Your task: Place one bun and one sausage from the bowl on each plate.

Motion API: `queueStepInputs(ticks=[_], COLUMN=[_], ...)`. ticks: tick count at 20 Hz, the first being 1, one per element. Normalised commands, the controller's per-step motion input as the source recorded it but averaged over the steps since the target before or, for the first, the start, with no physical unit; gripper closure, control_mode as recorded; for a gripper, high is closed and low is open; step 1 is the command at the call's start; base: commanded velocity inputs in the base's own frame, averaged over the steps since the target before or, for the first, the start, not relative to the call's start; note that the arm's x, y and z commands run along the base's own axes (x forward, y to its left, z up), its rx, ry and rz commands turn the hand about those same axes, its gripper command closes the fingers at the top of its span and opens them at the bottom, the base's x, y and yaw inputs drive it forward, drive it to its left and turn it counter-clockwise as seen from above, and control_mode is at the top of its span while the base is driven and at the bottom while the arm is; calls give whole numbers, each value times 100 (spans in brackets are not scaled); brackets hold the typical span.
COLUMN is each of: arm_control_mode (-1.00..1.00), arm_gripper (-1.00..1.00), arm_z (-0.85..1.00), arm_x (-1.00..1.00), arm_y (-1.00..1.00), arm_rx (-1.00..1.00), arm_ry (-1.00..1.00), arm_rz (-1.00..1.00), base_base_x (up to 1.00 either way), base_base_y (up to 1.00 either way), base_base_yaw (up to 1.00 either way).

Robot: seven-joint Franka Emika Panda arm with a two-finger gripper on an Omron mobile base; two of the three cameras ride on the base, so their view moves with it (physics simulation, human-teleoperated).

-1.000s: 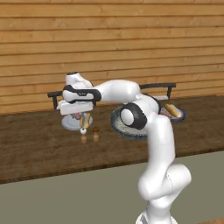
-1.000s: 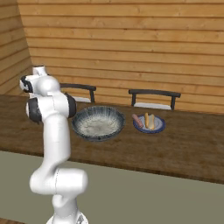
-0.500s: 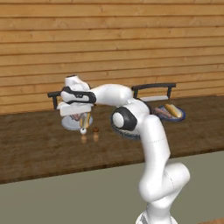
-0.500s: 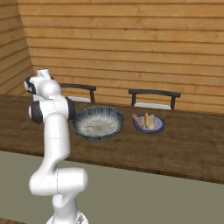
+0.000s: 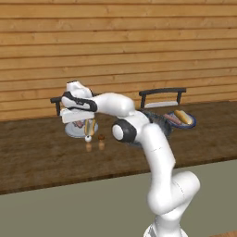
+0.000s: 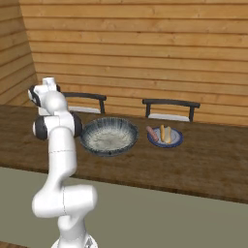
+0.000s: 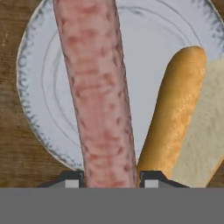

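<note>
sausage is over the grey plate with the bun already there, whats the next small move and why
Probably open the tool and let go. In the hand view the sausage runs between the fingertips, over the pale grey plate and beside the bun. The blue-rimmed plate already holds its pair and the bowl looks empty.

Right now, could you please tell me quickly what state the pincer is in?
Pincer: over the pale grey plate, sausage between its fingertips; whether it grips cannot be told.

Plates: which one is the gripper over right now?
The plain pale grey plate, seen beneath the gripper with a sausage and bun; the blue-rimmed plate sits apart.
</note>
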Motion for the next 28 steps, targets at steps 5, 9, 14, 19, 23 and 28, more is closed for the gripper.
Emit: queueStepInputs(ticks=[5, 9, 14, 19, 23, 28], arm_control_mode=[-100, -100, -100, -100, -100, -100], arm_gripper=[100, 100, -100, -100, -100, -100], arm_z=[-38, -7, -3, 0, 0, 18], arm_x=[16, 25, 25, 32, 22, -11], arm_y=[2, 7, 0, 0, 0, -42], arm_rx=[-1, 0, 0, 0, 0, 0], arm_ry=[0, 0, 0, -1, -2, 0], arm_rz=[0, 0, 0, 0, 0, 0], base_base_x=[0, 0, 0, 0, 0, 0], base_base_y=[0, 0, 0, 0, 0, 0], base_base_yaw=[0, 0, 0, 0, 0, 0])
